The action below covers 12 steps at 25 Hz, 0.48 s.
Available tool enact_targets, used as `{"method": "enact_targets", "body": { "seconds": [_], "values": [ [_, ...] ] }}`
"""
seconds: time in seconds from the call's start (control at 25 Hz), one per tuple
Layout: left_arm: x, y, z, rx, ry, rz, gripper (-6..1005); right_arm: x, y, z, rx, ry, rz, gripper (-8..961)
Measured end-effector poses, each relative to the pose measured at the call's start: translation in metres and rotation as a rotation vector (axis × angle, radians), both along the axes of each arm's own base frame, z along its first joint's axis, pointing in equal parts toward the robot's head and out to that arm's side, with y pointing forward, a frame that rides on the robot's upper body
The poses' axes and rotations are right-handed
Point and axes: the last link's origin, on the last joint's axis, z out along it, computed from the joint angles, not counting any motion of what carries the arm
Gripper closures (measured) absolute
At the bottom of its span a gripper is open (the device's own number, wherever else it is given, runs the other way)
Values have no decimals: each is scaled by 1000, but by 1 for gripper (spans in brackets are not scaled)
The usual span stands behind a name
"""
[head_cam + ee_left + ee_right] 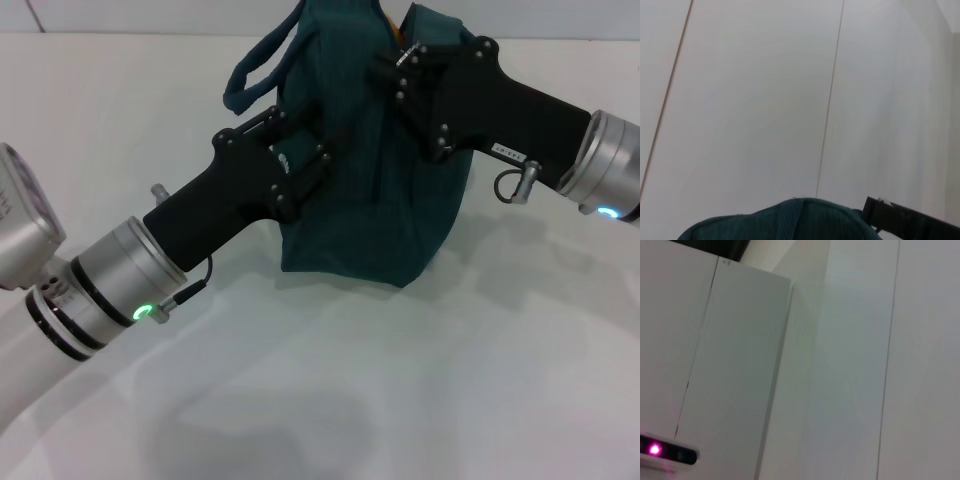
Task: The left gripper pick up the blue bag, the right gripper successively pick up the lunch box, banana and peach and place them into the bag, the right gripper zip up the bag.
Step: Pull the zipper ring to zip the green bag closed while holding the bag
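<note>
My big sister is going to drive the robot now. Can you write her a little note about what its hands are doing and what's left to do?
Left gripper: at the blue bag, on its left side near the top, propping it upright on the white table.
Right gripper: at the bag's top opening; a sliver of orange-yellow peeks out there.
Lunch box, banana and peach: none lie on the table in view; whether all are inside cannot be seen.
Left to do: check the contents, then zip the bag shut.

bag: blue bag (390, 190), dark teal fabric, upright on table
handle: loops out at its top-left
</note>
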Motion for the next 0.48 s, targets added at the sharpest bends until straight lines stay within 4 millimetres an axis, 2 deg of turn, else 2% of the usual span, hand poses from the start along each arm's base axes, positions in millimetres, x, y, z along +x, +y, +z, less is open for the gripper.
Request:
{"method": "enact_targets", "body": {
  "seconds": [0.24, 0.44, 0.48],
  "values": [
    [-5, -2, -2, -2, 25, 15, 516, 0, -1, -1, -5, 16, -9, 917],
    [-5, -3, -5, -18, 41, 5, 727, 1, -2, -2, -9, 14, -12, 917],
    [-5, -2, -5, -20, 44, 5, 725, 1, -3, -2, -10, 13, -12, 917]
  ]
}}
